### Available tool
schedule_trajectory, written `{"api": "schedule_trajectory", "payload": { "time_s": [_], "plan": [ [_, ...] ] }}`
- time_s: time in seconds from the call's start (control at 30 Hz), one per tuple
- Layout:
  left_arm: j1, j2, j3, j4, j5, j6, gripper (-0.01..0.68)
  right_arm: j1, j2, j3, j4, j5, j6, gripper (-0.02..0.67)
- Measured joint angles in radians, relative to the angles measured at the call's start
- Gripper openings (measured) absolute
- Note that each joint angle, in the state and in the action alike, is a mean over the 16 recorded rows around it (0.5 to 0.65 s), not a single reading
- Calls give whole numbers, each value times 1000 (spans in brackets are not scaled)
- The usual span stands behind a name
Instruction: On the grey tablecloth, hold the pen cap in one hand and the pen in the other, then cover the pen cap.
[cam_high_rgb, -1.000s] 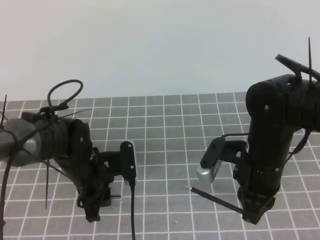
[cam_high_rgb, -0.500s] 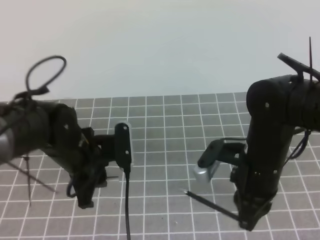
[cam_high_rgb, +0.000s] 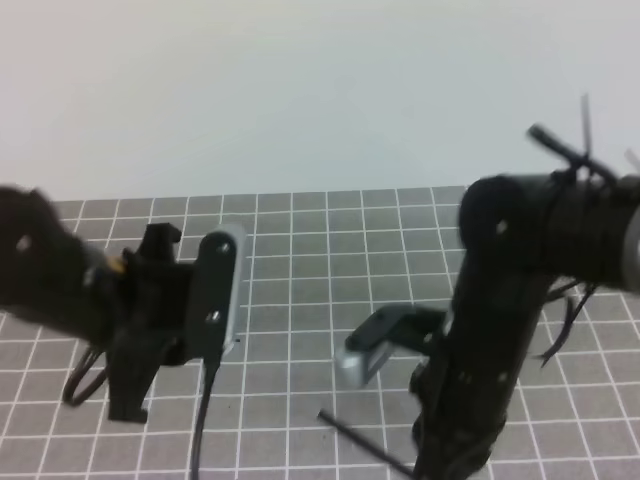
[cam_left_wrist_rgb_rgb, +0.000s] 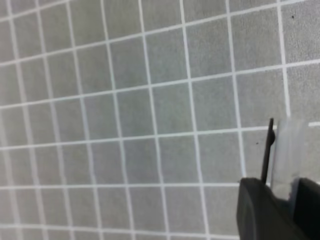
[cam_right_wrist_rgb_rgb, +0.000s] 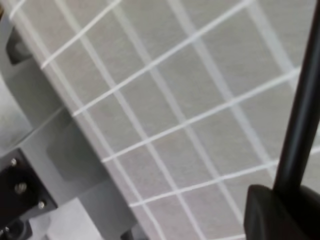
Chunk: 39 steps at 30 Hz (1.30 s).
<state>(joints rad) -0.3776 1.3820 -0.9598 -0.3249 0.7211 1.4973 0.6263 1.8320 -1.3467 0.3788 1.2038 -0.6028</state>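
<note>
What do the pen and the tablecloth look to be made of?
The pen: probably plastic, a smooth black shaft with a soft sheen along it. The grey tablecloth: apparently woven fabric, matt with a fine grainy texture and thin white printed grid lines.

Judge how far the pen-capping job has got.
Done: the right hand grips the pen. In hand: the left hand hangs above the grey tablecloth with what looks like the pen cap. Left: bring the two together and push the cap on.

Soft, even light with no hard shadows or glare; both arms (cam_high_rgb: 500, 330) smear with motion blur in the high view, and the close pen (cam_right_wrist_rgb_rgb: 300, 115) sits out of focus.
</note>
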Motion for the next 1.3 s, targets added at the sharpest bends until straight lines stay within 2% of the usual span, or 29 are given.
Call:
{"api": "schedule_trajectory", "payload": {
  "time_s": [0.3,0.53,0.73,0.93,1.3],
  "plan": [
    [-2,-187,251,-168,-257,272,81,78,-41,30,2,0,54,75],
    [-30,-301,443,-447,-444,605,80,88,-72,42,39,0,62,75],
    [-75,-343,521,-670,-505,835,80,88,-76,42,98,0,60,74],
    [-113,-344,532,-774,-507,917,80,88,-72,42,141,0,56,74],
    [-126,-334,532,-808,-512,953,80,88,-71,42,177,0,49,73]
  ]
}}
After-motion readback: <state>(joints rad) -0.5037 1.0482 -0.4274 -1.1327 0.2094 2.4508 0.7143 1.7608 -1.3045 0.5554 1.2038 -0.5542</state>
